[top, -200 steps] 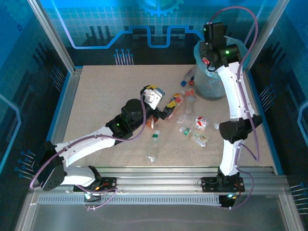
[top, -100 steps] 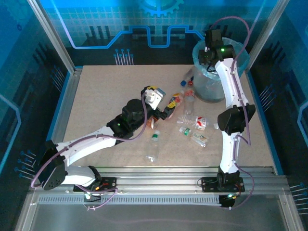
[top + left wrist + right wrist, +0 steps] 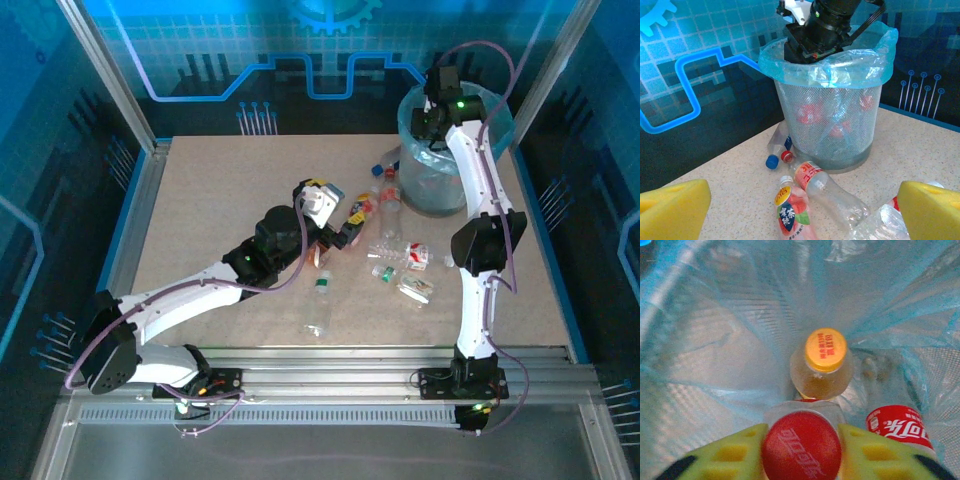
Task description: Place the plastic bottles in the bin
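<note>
The right pincer point(image 3: 802, 454) is down inside the round grey mesh bin with the light-blue bag point(image 3: 715, 340). Its two yellow fingers point(image 3: 730, 457) are opening to let go of a clear plastic bottle with a red cap point(image 3: 801, 442). Below it in the bin are a clear bottle with an orange cap point(image 3: 825, 351) and a bottle with a red label point(image 3: 897, 426).

Seen from above, the bin point(image 3: 425, 190) stands at the far right of the tan bench point(image 3: 220, 200).

The left pincer point(image 3: 343, 230) is high over the middle of the bench. It is wide open and holds nothing, and its yellow pads point(image 3: 672, 207) are far apart. Between the pads lie a pink-labelled bottle point(image 3: 790, 215) and a long clear bottle with a red-and-white label point(image 3: 812, 176). A blue-capped bottle point(image 3: 772, 161) lies right beside the foot of the bin. A green-capped bottle point(image 3: 318, 300) lies by itself, nearer the arms.
</note>
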Motion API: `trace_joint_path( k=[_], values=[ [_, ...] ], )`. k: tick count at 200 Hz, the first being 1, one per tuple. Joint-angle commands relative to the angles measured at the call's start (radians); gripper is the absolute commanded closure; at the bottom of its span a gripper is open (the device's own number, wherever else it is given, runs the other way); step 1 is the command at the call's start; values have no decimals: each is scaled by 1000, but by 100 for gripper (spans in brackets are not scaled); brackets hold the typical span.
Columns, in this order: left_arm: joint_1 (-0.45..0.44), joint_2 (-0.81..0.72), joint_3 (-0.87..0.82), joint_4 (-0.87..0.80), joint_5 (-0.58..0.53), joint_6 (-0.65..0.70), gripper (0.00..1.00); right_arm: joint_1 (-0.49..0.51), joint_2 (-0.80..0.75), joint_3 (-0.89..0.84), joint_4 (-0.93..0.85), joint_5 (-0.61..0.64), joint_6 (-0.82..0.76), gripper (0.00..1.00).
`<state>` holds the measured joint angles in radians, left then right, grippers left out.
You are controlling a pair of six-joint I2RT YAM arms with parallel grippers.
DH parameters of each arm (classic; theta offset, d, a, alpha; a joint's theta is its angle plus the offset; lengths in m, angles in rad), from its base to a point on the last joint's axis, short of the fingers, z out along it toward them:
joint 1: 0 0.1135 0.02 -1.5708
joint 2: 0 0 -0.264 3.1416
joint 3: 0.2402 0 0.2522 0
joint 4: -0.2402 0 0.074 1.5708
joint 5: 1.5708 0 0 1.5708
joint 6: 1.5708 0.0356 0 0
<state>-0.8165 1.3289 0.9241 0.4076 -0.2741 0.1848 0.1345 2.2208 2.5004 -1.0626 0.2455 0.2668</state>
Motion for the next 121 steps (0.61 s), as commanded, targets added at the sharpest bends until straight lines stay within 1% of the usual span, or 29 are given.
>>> trace_joint_path(
  k=[1, 22, 86, 97, 121],
  values=[
    [-6, 4, 12, 3, -29, 4, 3, -1, 6, 29, -46, -46, 6, 52],
    [-6, 2, 16, -4, -39, 4, 3, -1, -46, 50, -47, -31, 15, 44],
    [0, -19, 32, -24, -57, 7, 3, 9, -259, 14, -20, 18, 39, 39],
    [1, -30, 48, -50, -78, 3, 3, 5, -288, -22, -8, -28, 60, 38],
    [3, -64, 101, -150, -120, -35, 3, 67, -329, -53, -26, 68, 23, 35]
  ],
)
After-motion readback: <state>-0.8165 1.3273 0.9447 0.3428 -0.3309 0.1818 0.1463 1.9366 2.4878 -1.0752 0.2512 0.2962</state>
